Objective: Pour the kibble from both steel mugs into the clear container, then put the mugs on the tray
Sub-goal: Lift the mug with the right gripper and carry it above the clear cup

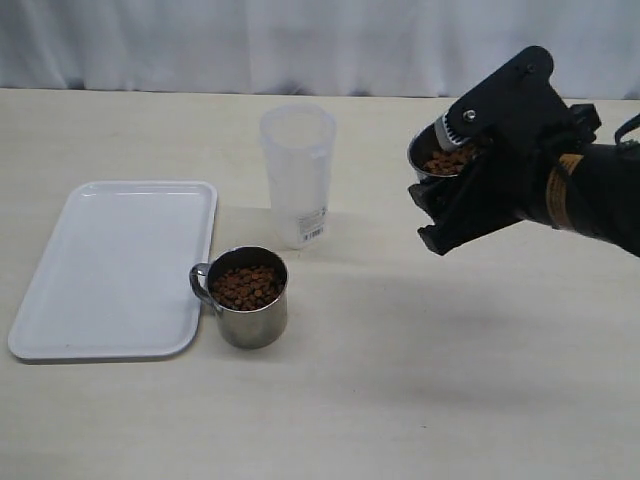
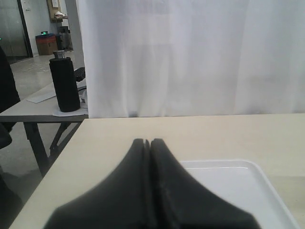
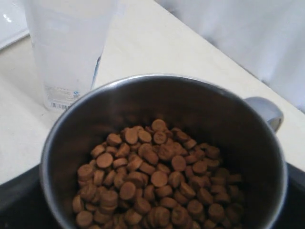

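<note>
One steel mug [image 1: 250,318] full of kibble [image 1: 245,287] stands on the table, its handle toward the tray [image 1: 115,265]. Behind it stands the clear container [image 1: 297,175], upright and looking empty. My right gripper [image 1: 445,185] is shut on the second steel mug [image 1: 428,152] and holds it in the air to the right of the container. In the right wrist view that mug [image 3: 143,98] stays upright with its kibble [image 3: 152,181] inside, and the container [image 3: 66,47] is just beyond it. My left gripper [image 2: 147,141] is shut on nothing, above the table beside the tray [image 2: 228,191]; the exterior view does not show it.
A white curtain [image 1: 320,40] closes off the far side of the table. The left wrist view shows the table's side edge [image 2: 57,167] and, past it, another table with a black bottle [image 2: 64,83].
</note>
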`<state>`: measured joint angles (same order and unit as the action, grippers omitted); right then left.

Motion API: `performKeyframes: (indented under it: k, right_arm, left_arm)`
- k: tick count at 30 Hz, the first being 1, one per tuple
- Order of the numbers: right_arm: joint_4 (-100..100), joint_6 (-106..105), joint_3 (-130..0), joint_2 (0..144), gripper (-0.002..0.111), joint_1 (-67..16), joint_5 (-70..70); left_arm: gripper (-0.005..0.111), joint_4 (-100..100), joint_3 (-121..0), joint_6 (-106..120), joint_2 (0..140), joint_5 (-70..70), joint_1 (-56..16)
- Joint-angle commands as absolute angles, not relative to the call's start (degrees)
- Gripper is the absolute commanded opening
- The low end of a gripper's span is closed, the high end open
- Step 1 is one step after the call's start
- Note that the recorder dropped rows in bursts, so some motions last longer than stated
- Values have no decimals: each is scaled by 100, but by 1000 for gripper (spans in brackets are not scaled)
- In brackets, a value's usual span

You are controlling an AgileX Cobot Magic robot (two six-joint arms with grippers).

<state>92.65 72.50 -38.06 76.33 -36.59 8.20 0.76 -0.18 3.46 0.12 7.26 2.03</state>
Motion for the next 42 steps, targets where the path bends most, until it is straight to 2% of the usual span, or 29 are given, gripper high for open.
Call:
performKeyframes:
  k: [1, 23, 42]
  right_arm:
    - [9995, 8192, -3943, 7746, 5, -3678, 1221]
    - [9995, 7065, -6167, 9415, 5, -3678, 1227]
    - [9995, 6196, -6725, 9791, 5, -3678, 1105]
  left_arm:
    - [0, 83, 0, 313, 0, 696, 191]
    - [0, 83, 0, 313, 0, 696, 191]
    - [0, 83, 0, 313, 0, 696, 191]
